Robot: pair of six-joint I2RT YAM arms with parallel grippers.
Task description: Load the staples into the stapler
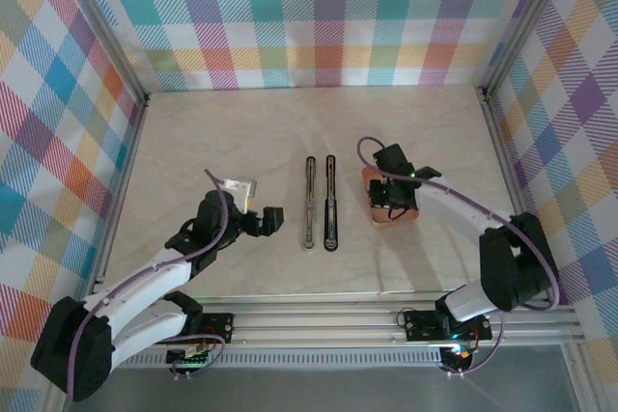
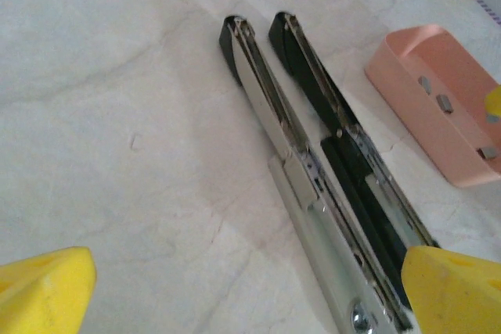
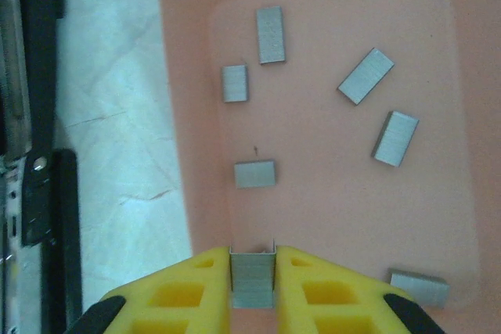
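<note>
Staple strip (image 3: 252, 283) clamped, right gripper (image 3: 252, 257), perhaps lifted

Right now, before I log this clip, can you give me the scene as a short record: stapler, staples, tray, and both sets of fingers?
stapler: opened flat on the table, two of them side by side
tray: pink, right of the staplers
loose staples: six blocks lying in the tray
left fingers: open, empty, near the staplers
right fingers: shut on a staple block, over the tray
</note>
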